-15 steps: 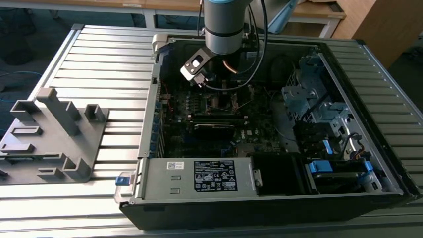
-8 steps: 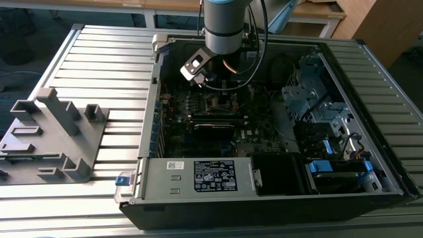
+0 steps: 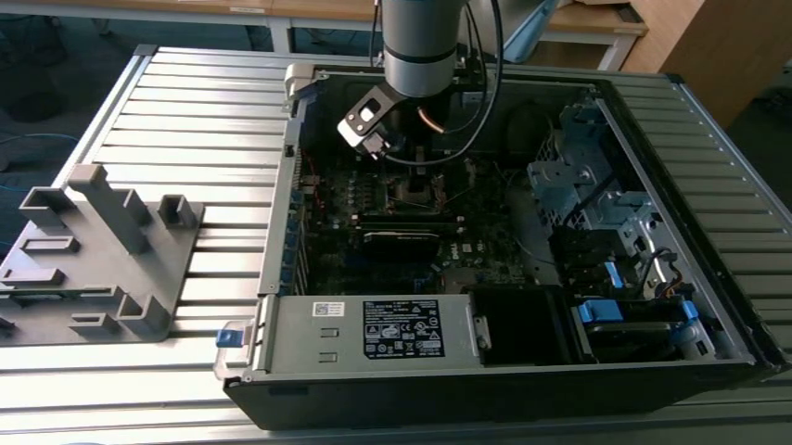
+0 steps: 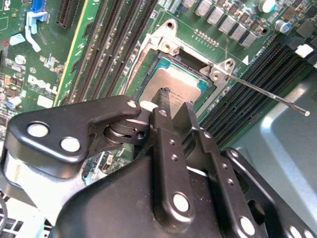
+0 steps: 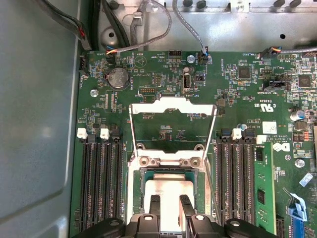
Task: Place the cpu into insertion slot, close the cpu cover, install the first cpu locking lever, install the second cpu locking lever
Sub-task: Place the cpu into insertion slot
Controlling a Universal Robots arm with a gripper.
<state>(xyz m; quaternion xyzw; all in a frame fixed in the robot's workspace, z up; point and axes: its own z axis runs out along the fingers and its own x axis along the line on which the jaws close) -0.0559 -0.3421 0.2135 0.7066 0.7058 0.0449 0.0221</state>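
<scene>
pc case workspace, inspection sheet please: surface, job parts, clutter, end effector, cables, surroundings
surface: slatted metal table carrying an open computer case
job's things: cpu lying in the insertion slot; cpu cover standing open; one locking lever raised
clutter: grey moulded fixture on the table beside the case
end effector: mostly closed, just above the cpu, holding nothing
cables: dark cables along the case wall by the motherboard
surroundings: wooden desks beyond the table

The cpu has a dull, brushed grey metal face. The cpu cover is thin silver metal (smooth, faintly shiny). The tool is black metal with a satin sheen. The bench is ribbed, matt grey metal.
</scene>
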